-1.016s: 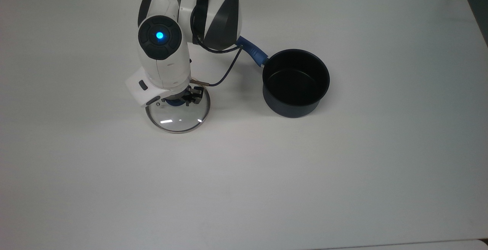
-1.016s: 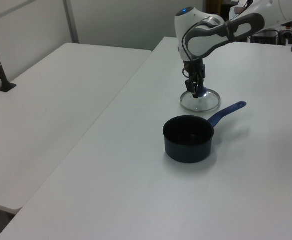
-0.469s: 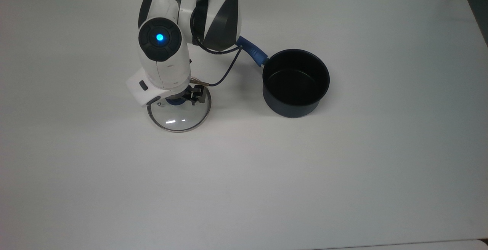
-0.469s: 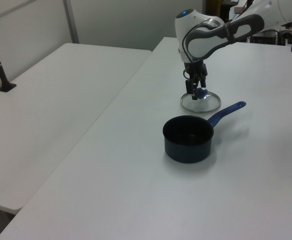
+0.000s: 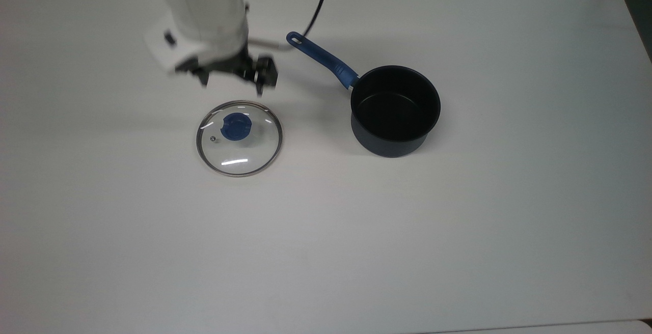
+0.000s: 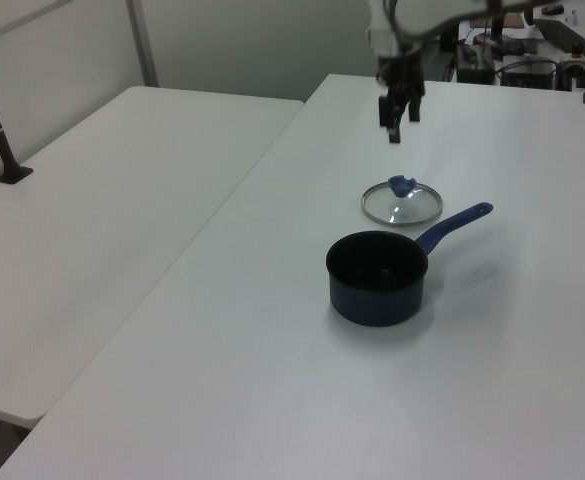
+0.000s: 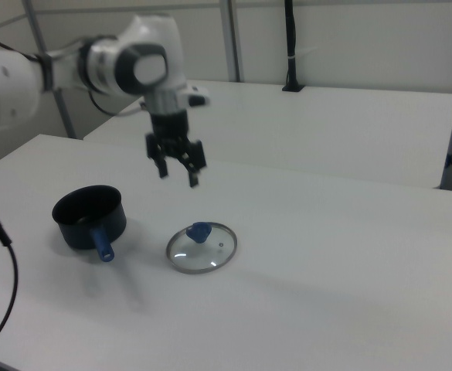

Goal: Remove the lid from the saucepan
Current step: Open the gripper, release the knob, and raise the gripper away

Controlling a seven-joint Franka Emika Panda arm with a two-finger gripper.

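the lid (image 5: 239, 138) lies flat on the white table (image 5: 458, 232), off the pan (image 5: 395, 111) and well apart from it. in the top view the lid sits at about 9 o'clock from the pan, with bare table between them. its blue knob (image 5: 235, 126) points up, and a small steam vent (image 5: 213, 139) shows at about 8 o'clock from the knob. the glass shows a bright streak of reflected light near its 6 o'clock edge.

the pan stands upright, its black inside bare. in the top view its blue handle (image 5: 321, 59) runs out toward 10 o'clock, with the hole at the far end. in the left view the handle (image 6: 456, 225) points toward 2 o'clock, and the lid (image 6: 401, 204) lies just beyond the pan (image 6: 377, 278), at about 1 o'clock from it. in the right view the lid (image 7: 202, 247) lies at 3 o'clock from the pan (image 7: 90, 216).

the gripper (image 5: 232, 76) hangs in the air above the table, at about 12 o'clock from the lid in the top view. its fingers are spread wide and hold nothing. in the right view the gripper (image 7: 176, 168) is clearly raised over the lid, fingers pointing down. in the left view the gripper (image 6: 398, 105) hangs high above the lid.
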